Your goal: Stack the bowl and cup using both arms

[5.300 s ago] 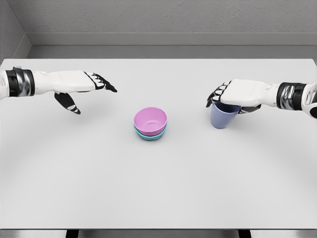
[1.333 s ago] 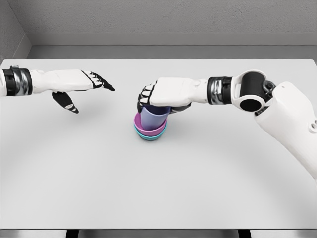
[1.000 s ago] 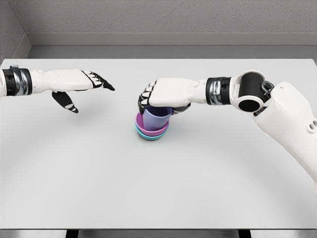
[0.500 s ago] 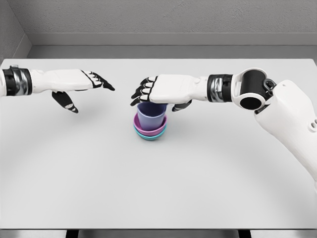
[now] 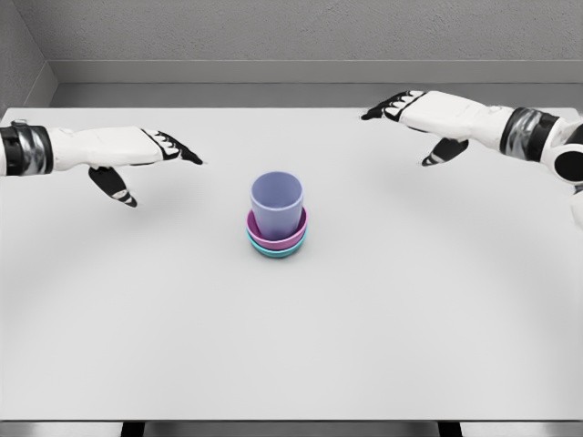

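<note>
Lavender cup (image 5: 276, 202) stands upright inside a pink bowl (image 5: 293, 236) nested in a teal bowl (image 5: 276, 251), mid-table (image 5: 291, 346). Both the left hand (image 5: 137, 150) and right hand (image 5: 428, 114) hover well apart, fingers spread, empty. Stack looks complete; any withdrawal should stay high and clear.

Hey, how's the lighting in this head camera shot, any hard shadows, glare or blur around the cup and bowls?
Head view: soft, even light on the white table; only a faint shadow beside the lavender cup and the stacked pink bowl and teal bowl; no glare; everything sharp, both hands included.
</note>
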`<state>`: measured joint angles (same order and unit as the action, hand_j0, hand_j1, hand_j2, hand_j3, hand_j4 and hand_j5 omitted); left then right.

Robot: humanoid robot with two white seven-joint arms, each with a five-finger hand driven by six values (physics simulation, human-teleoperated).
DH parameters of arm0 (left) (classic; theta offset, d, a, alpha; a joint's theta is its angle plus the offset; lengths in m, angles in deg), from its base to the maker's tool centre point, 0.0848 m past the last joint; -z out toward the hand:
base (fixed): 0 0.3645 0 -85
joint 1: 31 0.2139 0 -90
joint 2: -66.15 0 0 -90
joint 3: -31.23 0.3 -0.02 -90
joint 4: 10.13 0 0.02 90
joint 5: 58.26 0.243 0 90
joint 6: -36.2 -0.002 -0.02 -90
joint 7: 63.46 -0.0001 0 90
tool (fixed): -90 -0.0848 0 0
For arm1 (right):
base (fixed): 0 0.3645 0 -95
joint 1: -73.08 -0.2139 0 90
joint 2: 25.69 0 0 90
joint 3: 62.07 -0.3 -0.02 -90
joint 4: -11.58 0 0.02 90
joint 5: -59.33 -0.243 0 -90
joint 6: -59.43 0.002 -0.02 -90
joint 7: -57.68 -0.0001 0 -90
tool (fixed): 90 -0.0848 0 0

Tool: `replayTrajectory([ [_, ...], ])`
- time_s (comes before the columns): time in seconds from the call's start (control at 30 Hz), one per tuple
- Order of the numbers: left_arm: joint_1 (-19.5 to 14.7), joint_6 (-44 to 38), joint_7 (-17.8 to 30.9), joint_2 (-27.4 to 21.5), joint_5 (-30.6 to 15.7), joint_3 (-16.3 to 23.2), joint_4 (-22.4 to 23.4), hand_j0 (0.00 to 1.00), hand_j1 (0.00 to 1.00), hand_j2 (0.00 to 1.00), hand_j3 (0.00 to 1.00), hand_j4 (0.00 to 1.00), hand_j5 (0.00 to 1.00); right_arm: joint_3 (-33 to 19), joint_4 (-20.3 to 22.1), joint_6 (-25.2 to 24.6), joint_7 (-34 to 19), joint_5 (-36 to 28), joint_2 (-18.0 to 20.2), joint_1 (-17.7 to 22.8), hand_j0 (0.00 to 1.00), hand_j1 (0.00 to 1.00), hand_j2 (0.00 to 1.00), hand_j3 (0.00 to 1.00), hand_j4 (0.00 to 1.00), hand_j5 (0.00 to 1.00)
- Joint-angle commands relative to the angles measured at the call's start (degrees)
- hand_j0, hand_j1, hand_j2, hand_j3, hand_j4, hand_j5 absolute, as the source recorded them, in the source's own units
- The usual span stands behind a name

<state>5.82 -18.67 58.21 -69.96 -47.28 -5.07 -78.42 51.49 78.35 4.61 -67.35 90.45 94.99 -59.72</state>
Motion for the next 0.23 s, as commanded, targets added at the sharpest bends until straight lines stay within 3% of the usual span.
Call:
replayTrajectory([
  [0.0,0.0,-0.1,0.0,0.0,-0.3,-0.1,1.7,1.00,1.00,1.00,1.00,1.00,1.00,-1.1,-2.7,-0.2,0.0,-0.4,1.0,0.1,1.00,1.00,1.00,1.00,1.00,1.00],
  [0.2,0.4,-0.1,0.0,0.0,-0.4,-0.1,1.7,1.00,1.00,1.00,1.00,1.00,1.00,-1.3,-2.6,-0.2,0.0,-0.5,1.1,0.1,1.00,1.00,1.00,1.00,1.00,1.00],
])
